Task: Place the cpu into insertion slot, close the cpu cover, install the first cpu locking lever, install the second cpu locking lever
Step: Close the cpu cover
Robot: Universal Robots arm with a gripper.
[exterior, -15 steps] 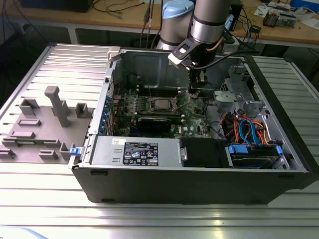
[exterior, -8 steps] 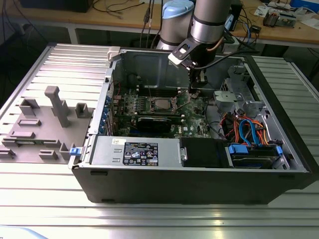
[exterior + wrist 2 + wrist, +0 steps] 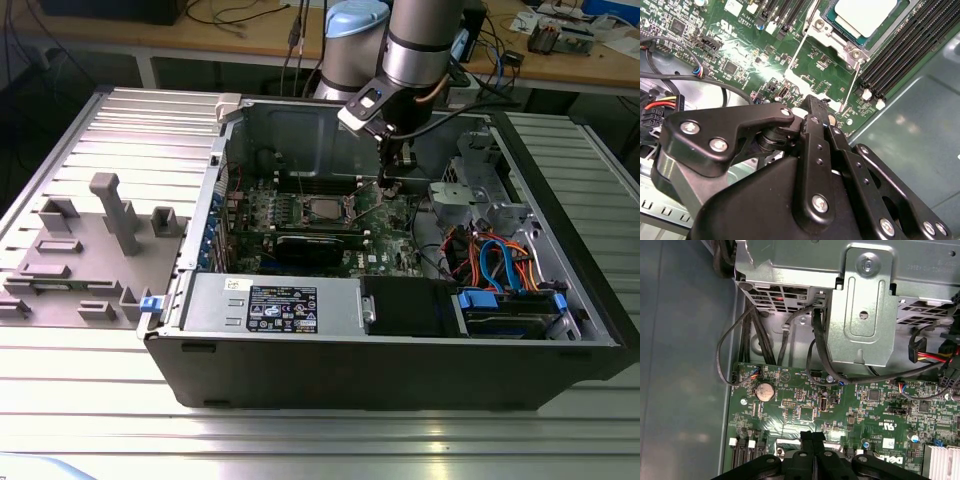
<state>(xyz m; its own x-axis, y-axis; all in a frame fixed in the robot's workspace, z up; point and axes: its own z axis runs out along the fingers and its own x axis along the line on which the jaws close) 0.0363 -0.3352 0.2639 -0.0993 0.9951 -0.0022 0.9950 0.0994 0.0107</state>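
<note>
Fingers (image 3: 806, 442) pressed together, empty, poised low over the board (image 3: 850, 410) inside an open case (image 3: 400, 370) on a ribbed surface (image 3: 300, 440), just to the exterior view's right of the cpu (image 3: 867, 15) lying flat in the slot (image 3: 852, 46). Hemmed in by a drive cage (image 3: 865, 305), black cables (image 3: 746, 335) and memory slots (image 3: 905, 50).

silver-grey cpu (image 3: 866, 14), green circuit board (image 3: 812, 67), black pincer (image 3: 812, 436)
</note>
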